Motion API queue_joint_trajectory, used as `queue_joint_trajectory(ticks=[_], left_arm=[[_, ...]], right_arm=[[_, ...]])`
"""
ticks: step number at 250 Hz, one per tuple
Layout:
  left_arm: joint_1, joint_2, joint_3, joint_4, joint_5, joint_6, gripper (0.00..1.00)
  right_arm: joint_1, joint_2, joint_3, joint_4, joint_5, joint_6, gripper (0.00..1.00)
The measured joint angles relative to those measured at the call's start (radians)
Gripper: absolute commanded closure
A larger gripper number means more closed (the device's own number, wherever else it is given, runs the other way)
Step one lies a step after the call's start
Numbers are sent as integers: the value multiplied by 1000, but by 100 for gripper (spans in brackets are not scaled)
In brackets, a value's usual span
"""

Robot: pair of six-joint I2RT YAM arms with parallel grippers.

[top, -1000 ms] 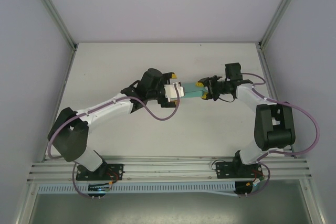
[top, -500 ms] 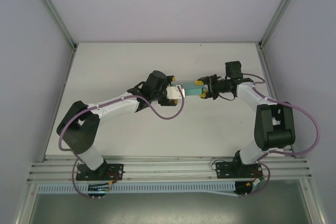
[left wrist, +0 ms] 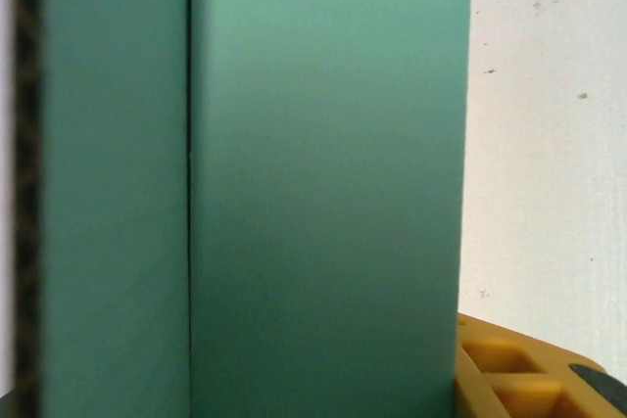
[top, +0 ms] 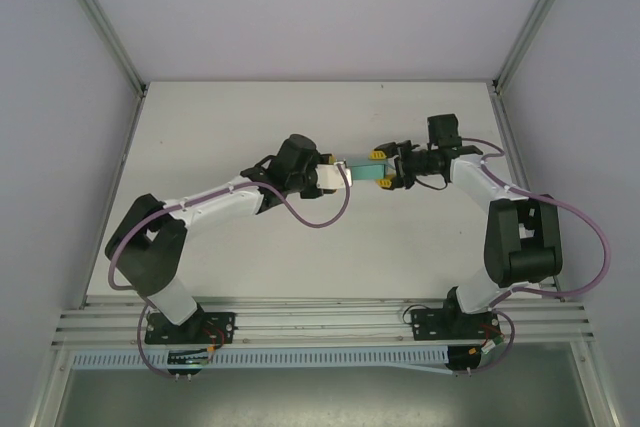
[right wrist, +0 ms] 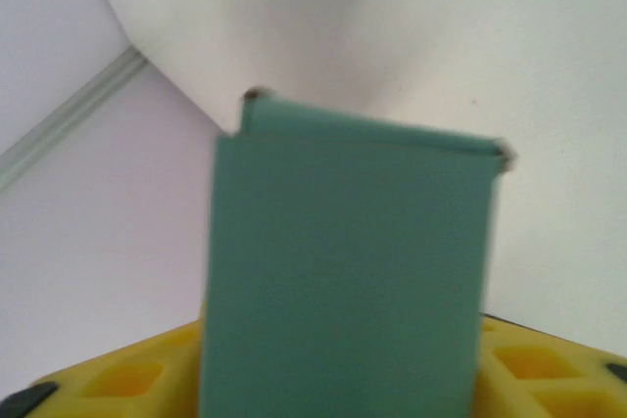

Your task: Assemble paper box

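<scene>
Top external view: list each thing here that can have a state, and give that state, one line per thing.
paper box: creased and partly folded, spanning the gap between the two pincers, one end in each.
left pincer: shut on the paper box's left end.
right pincer: opening around the paper box's right end, a yellow finger on either side.

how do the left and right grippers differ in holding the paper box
The left gripper holds the paper box at its left end, while the right gripper is letting go of its right end. The left's yellow finger sits beside the card's edge; the right's yellow fingers flank it on both sides. Only the left grips it.
</scene>
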Motion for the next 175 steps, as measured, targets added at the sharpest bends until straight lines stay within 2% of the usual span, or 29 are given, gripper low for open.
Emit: queue_joint_trajectory(ticks=[25,33,48,79,113,147,175], left_arm=[[0,-2,22,-49,11,-4,70],[0,-2,31,-66,13,-7,70],[0,-2,51,-95,18,-8,70],[0,-2,72,-133,26,-12,71],[1,-2,105,-224,39,-14,66],[3,16,180,-393,87,-10,67],[11,51,232,-504,142,-2,65]], right_arm=[[6,0,14,-38,-16,-39,32],[4,0,19,-46,-19,-51,24],[1,0,26,-53,-22,-65,2],[-17,1,59,-99,-15,-132,1],[-68,-6,93,-167,64,-230,1],[-116,-87,93,-187,241,-366,1],[-124,-228,74,-129,412,-520,1]])
